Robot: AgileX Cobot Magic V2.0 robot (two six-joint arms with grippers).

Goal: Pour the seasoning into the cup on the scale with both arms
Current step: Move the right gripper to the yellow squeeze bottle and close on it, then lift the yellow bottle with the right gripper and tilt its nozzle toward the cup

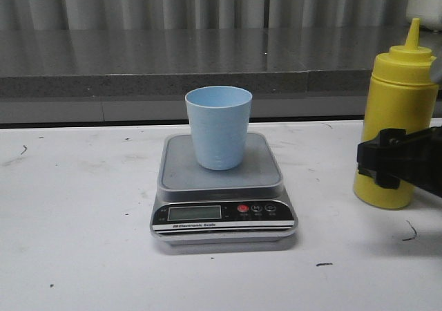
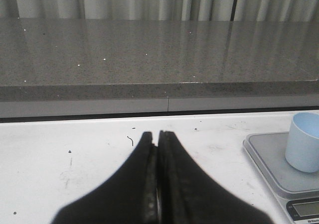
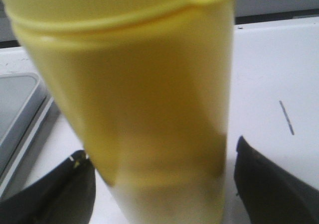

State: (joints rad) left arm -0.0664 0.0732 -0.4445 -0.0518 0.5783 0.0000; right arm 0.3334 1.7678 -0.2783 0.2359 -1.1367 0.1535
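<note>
The pale-blue cup [image 1: 218, 128] stands upright on the platform of the silver scale [image 1: 222, 218] at the table's middle. The yellow seasoning bottle [image 1: 400, 110] stands upright on the table to the right of the scale. My right gripper [image 1: 387, 160] is open and straddles the bottle's lower body. In the right wrist view the bottle [image 3: 144, 99] fills the space between the black fingers [image 3: 75, 184], with a gap showing on the far side. My left gripper [image 2: 155, 134] is shut and empty, high over the table to the left of the scale [image 2: 269, 159] and cup [image 2: 304, 147].
A grey stone ledge [image 1: 173, 62] runs along the back of the white table [image 1: 76, 242], with a curtain behind it. The table bears small dark scuff marks [image 1: 411, 231].
</note>
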